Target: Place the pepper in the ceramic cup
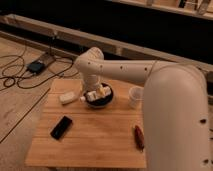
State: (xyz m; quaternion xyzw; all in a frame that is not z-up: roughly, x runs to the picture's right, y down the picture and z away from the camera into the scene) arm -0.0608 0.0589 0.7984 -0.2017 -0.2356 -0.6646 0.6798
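- Gripper (pixel 98 94): at the end of the arm, pointing downward over the back centre of the table, its tip held above the black bowl; the fingers stand apart, at their widest.
- Arm (pixel 125 72): white and jointed; it enters from the lower right, where its thick segment fills the foreground, and reaches leftward across the back of the table to an elbow above the bowl.
- Black bowl (pixel 110 100): wide and shallow, directly beneath the gripper; pale parts show inside it, but whether they belong to the gripper or lie in the bowl cannot be told.
- Small white object (pixel 69 97): lies flat on the table just left of the bowl, apart from it.
- Ceramic cup (pixel 135 96): plain white, upright, mouth open upward, to the right of the bowl with a gap between them and close to the edge of the thick arm segment.
- Pepper (pixel 139 136): slim and dark red, lying flat on the table near its front right, well apart from the gripper and in front of the cup, outside it.
- Black rectangular device (pixel 61 127): flat on the table's front left, set at an angle.
- Table (pixel 100 142): small, with a wooden slatted top that bears all the above.
- Cables (pixel 15 75) and a dark box (pixel 36 66): on the floor beyond the table's left side.
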